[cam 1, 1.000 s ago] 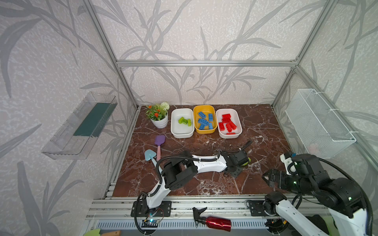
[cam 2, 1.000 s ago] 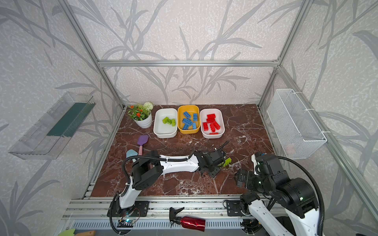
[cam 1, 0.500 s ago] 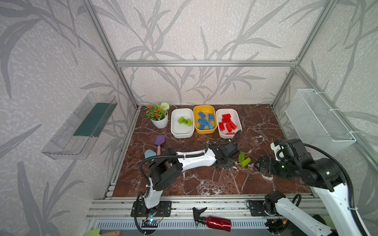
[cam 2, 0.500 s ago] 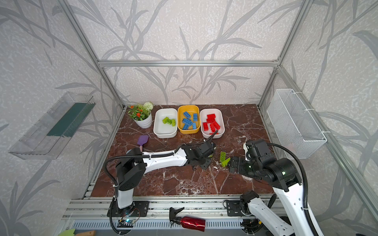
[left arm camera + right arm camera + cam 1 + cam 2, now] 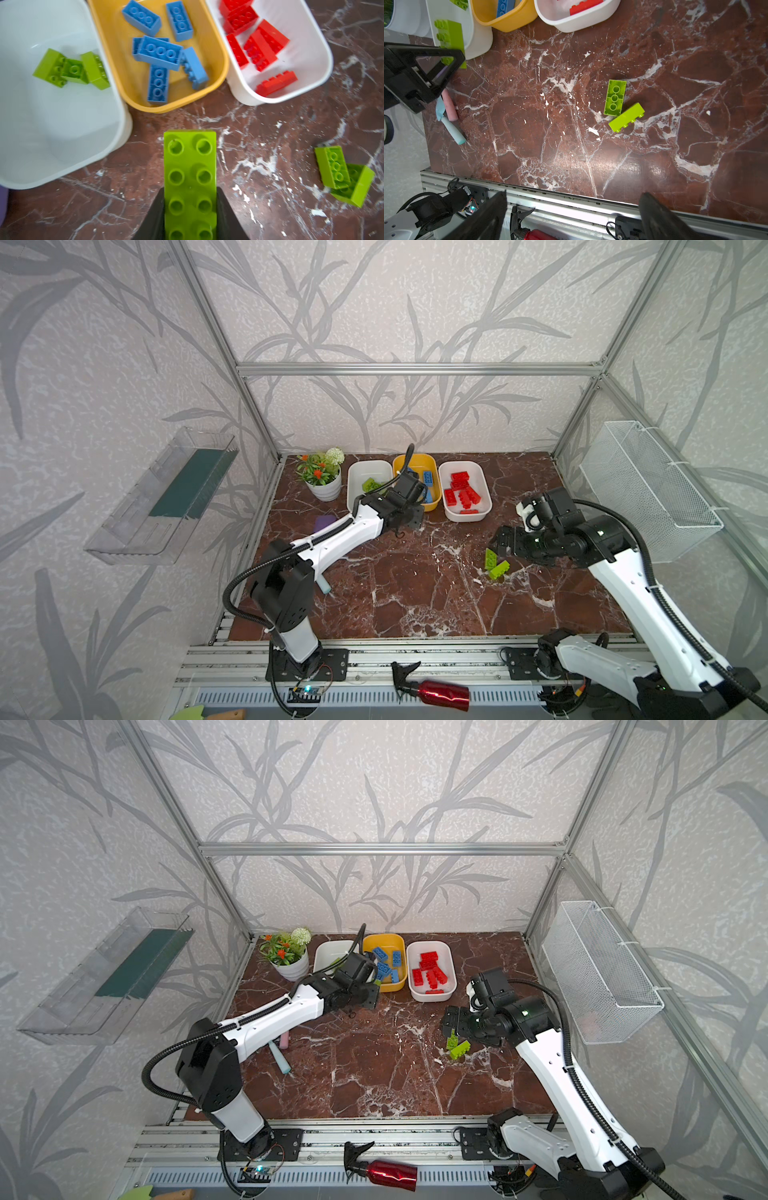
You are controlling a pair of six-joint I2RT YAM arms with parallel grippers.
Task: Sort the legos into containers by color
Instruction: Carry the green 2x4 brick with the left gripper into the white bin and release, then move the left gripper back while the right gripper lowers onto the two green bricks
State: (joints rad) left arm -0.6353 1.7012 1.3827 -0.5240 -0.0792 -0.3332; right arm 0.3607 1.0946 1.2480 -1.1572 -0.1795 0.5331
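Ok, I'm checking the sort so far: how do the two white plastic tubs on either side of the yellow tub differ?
The left white plastic tub holds three lime green bricks, the right white plastic tub only red bricks. The left tub's floor is mostly bare; the right tub holds clearly more bricks. Both are the same rounded-rectangle shape and size, flanking the yellow plastic tub.

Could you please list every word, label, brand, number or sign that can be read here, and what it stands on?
Nothing legible: no word, number, brand or sign can be read in any view.
Lime green studded plastic brick in the left gripper: studs too blurred to show any lettering.
Blue studded plastic bricks: no lettering legible.
Red metal spray bottle: no label visible.
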